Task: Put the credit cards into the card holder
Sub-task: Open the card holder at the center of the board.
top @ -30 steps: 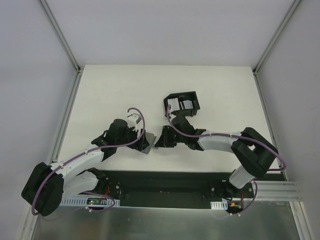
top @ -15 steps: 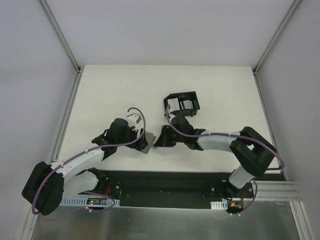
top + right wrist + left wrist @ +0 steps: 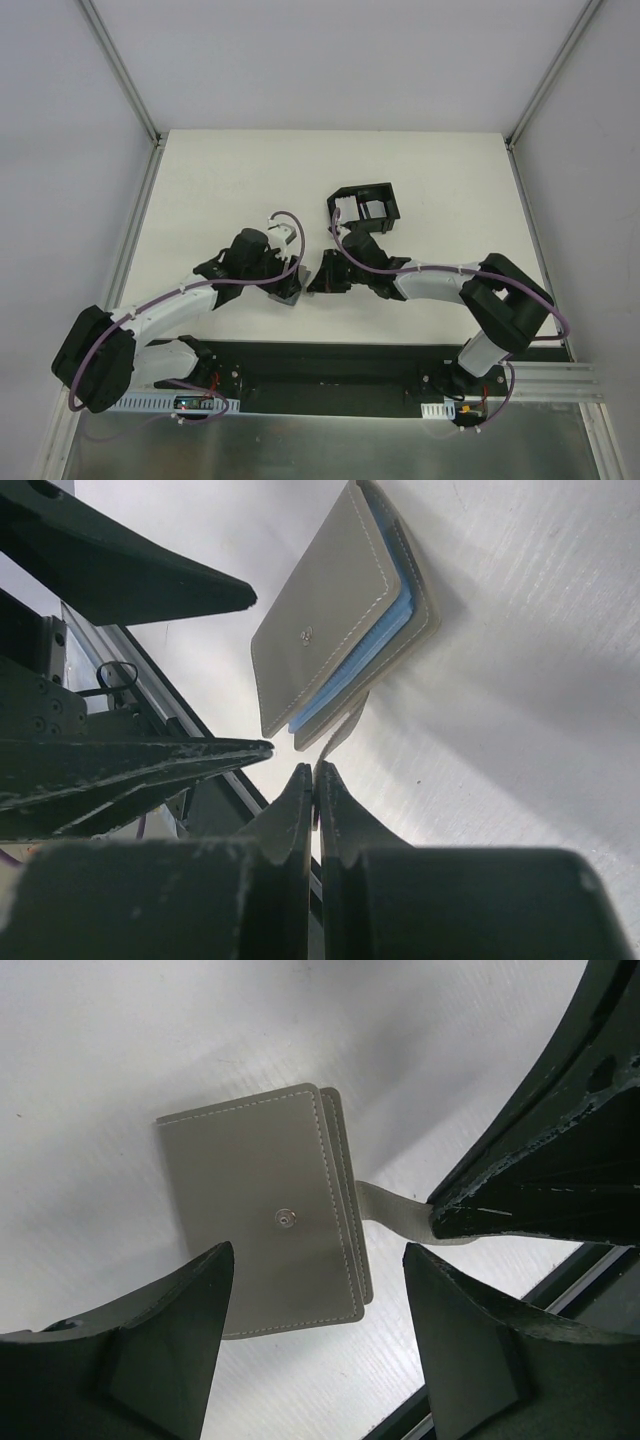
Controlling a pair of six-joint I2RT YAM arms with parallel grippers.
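Shifted rightward, left end effector (image 3: 312, 1295) now straddles the card holder (image 3: 255, 1175).

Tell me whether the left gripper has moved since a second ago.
Yes. In the top view the left gripper has shifted right and slightly up the image, closer to the black tray, which stayed put.

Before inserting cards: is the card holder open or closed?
Folded shut, unfastened: card holder lies covers together, its tab off the snap, pinched by the right tool.
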